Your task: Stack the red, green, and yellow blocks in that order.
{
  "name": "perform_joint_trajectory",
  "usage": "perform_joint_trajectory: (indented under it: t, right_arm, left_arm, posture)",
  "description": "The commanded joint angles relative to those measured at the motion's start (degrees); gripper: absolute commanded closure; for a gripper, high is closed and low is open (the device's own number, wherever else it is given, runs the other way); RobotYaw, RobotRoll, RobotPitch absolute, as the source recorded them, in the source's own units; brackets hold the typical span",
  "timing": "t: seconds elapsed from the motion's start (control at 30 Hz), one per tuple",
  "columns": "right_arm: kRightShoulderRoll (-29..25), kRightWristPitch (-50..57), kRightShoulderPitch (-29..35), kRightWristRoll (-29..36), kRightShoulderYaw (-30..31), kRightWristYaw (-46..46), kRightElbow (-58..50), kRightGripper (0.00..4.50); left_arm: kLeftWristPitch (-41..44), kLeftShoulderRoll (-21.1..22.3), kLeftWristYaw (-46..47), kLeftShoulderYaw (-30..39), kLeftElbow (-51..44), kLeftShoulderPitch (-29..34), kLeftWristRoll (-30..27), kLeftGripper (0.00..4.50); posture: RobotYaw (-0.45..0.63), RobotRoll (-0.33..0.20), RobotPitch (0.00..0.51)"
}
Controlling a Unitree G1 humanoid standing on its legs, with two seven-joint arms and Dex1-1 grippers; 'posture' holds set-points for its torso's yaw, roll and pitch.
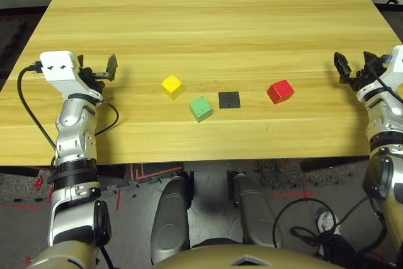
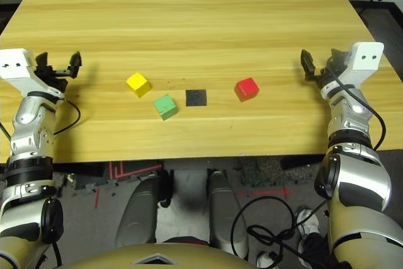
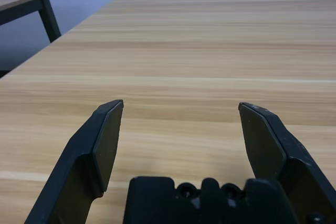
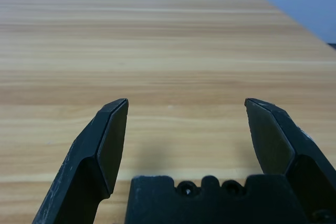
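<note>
Near the tabletop's front edge, red [image 1: 280, 91], green [image 1: 201, 108] and yellow [image 1: 171, 85] blocks are sitting apart, unstacked, while both grippers [image 1: 101, 71] [image 2: 318, 65] are waiting released, empty, at its side edges.

We saw a bright yellow matte cube [image 1: 171, 85], a light green matte cube [image 1: 201, 108] and a red matte cube [image 1: 280, 91], each plain and without markings. Between the green and red cubes lay a flat black square patch [image 1: 229, 99]. The wooden table [image 1: 208, 23] was a warm honey yellow, streaked with long, pale and darker grain lines running across it. The left pincer [image 3: 181, 124] and the right pincer [image 4: 186, 121] had matte black fingers. The forearms were silver with black bands, and each wrist carried a white block. The floor below was grey with red tape marks.
</note>
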Motion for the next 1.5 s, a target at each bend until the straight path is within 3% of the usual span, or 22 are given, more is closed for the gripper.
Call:
perform_joint_trajectory:
  t: [0.03, 0.17, 0.27, 0.47, 0.63, 0.7, 0.87, 1.03, 1.27, 1.5]
  right_arm:
    - [-1.5, -0.6, 2.1, 0.4, -1.3, -0.6, 1.9, 0.0]
    - [-2.3, 0.2, 3.3, 0.2, -0.8, 1.1, 1.8, 0.0]
    - [-3.3, 3.2, 1.9, 0.3, 0.5, 6.2, -0.2, 0.0]
    - [-10.7, 11.8, -2.3, -2.6, 9.7, 35.1, -6.4, 0.0]
    - [-14.8, 11.0, -6.2, -6.1, 17.8, 54.9, -8.9, 0.0]
    - [-15.9, 8.4, -9.0, -6.8, 24.5, 59.7, -10.1, 0.0]
    - [-16.4, 1.9, -14.1, -4.4, 40.7, 60.7, -11.9, 0.0]
    - [-13.7, -2.3, -19.8, -3.6, 49.3, 60.7, -9.3, 0.0]
    - [-8.3, -6.2, -25.5, -3.5, 55.0, 60.7, -4.1, 0.0]
    - [-6.3, -8.1, -26.7, -3.4, 61.2, 60.7, -2.3, 0.0]
  left_arm:
    - [-0.2, -0.6, -0.1, 0.1, 0.2, 1.4, -0.2, 0.03]
    - [0.1, -0.6, -2.2, -0.1, 1.7, 1.0, -1.4, 0.03]
    - [3.3, 2.7, -7.8, 0.1, 1.5, -1.1, -4.3, 0.03]
    - [14.5, 17.5, -32.9, -4.9, 2.4, -9.3, -9.9, 0.03]
    - [17.3, 24.6, -46.6, -9.5, 2.7, -14.2, -10.4, 0.03]
    - [19.7, 26.6, -51.7, -12.7, -0.6, -14.9, -10.5, 0.03]
    - [24.4, 28.2, -55.2, -16.7, -6.3, -15.0, -9.8, 0.03]
    - [28.1, 27.0, -53.3, -17.2, -10.9, -14.3, -10.3, 0.03]
    - [30.3, 26.4, -50.7, -16.0, -15.0, -11.6, -10.8, 0.03]
    - [33.4, 26.4, -48.7, -15.3, -19.5, -9.2, -12.2, 0.03]
  posture:
    - [0.1, -0.052, 0.233]
    - [0.09, -0.046, 0.242]
    - [0.09, -0.044, 0.249]
    - [0.1, -0.059, 0.23]
    - [0.11, -0.064, 0.226]
    - [0.11, -0.067, 0.223]
    - [0.13, -0.062, 0.218]
    - [0.16, -0.059, 0.219]
    - [0.2, -0.064, 0.22]
    - [0.25, -0.065, 0.228]
